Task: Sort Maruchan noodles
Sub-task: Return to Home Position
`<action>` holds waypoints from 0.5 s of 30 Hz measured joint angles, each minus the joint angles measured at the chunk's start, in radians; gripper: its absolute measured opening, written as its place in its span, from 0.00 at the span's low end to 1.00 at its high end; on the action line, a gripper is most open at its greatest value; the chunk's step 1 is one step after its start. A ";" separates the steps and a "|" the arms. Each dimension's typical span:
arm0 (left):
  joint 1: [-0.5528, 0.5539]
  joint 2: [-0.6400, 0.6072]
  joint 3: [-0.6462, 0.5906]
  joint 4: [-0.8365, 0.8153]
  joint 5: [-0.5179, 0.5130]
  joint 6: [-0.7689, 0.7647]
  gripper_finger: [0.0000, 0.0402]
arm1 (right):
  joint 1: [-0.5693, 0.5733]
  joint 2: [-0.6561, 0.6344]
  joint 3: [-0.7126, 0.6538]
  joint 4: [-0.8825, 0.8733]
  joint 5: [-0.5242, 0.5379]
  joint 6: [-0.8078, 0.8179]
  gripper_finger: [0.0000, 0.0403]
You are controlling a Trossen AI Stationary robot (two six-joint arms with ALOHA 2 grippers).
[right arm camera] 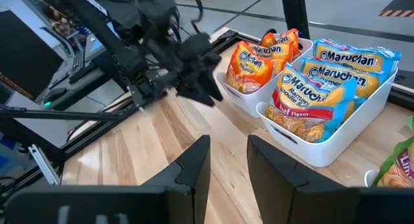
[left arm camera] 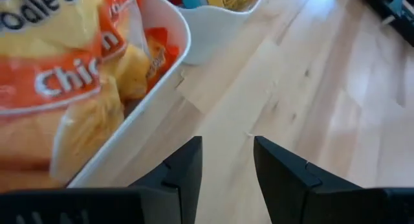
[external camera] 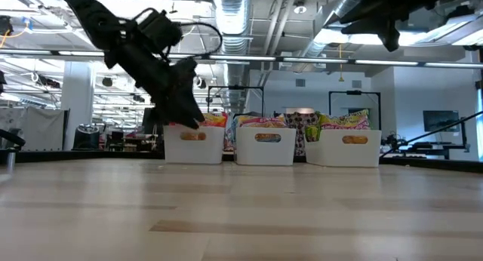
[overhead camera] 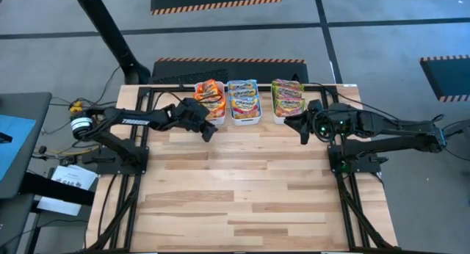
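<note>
Progress: the Maruchan noodles [overhead camera: 243, 96] are all seen sorted by colour into three white bins at the far edge of the counter [overhead camera: 242, 188]; no loose packet is seen on it.
Left bin [external camera: 193, 146]: filled with orange packs [overhead camera: 209, 94].
Middle bin [external camera: 266, 148]: filled with blue packs [right arm camera: 336, 62].
Right bin [external camera: 351, 149]: filled with green-pink packs [overhead camera: 287, 94].
Remaining: judged to be only the parking of both arms.
Left hand [left arm camera: 226, 166]: held just beside the left bin's near corner, low over the counter; the fingers are narrowly parted and nothing is held.
Right hand [right arm camera: 228, 162]: raised well above the counter near the right bin; the fingers are narrowly parted and empty.
Packets: flat rectangles of shiny, crinkled plastic film, stood close together so that their tops rise above the rims.
Bins: smooth white plastic with rounded corners and an oval handle slot cut in the front wall.
Counter: pale wooden planks laid in strips, with a smooth finish.
</note>
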 joint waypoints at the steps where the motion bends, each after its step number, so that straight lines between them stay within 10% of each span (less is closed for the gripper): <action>1: -0.001 -0.020 -0.001 -0.021 0.001 -0.002 0.31 | 0.000 0.000 0.000 0.000 0.000 0.000 0.31; 15: -0.201 -0.508 -0.051 -0.251 -0.032 0.058 0.31 | 0.051 -0.002 0.000 0.056 -0.010 -0.205 0.31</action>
